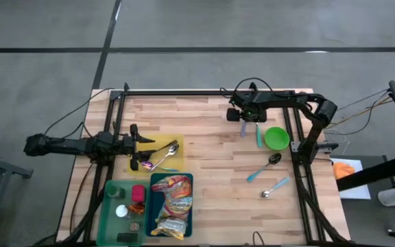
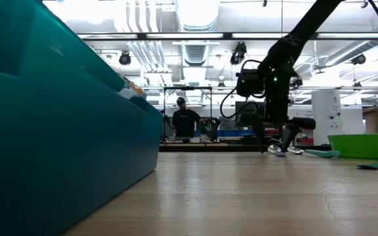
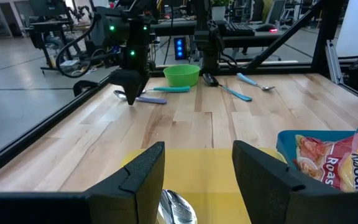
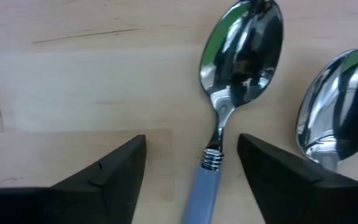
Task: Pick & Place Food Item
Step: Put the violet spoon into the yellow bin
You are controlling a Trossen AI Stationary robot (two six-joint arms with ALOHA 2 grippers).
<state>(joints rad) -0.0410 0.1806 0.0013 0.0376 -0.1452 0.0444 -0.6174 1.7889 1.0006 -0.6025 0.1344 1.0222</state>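
Between my right gripper's point(image 4: 191, 177) spread fingers lies a blue-handled spoon point(image 4: 232, 81); a second spoon point(image 4: 331, 121) sits just beside. Closing off-centre could nudge both. Left gripper point(image 3: 197, 180), parted, hovers over the yellow plate point(image 1: 158, 147); snack bag point(image 1: 171, 206) in the bin, well apart.

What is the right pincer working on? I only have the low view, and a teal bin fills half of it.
Observer: The right pincer is open, one finger on either side of a blue-handled spoon.
Operator: Anything next to it?
Observer: A second spoon lies close beside it.
Operator: And the left arm?
Observer: The left pincer is open above a yellow tray that holds several spoons.
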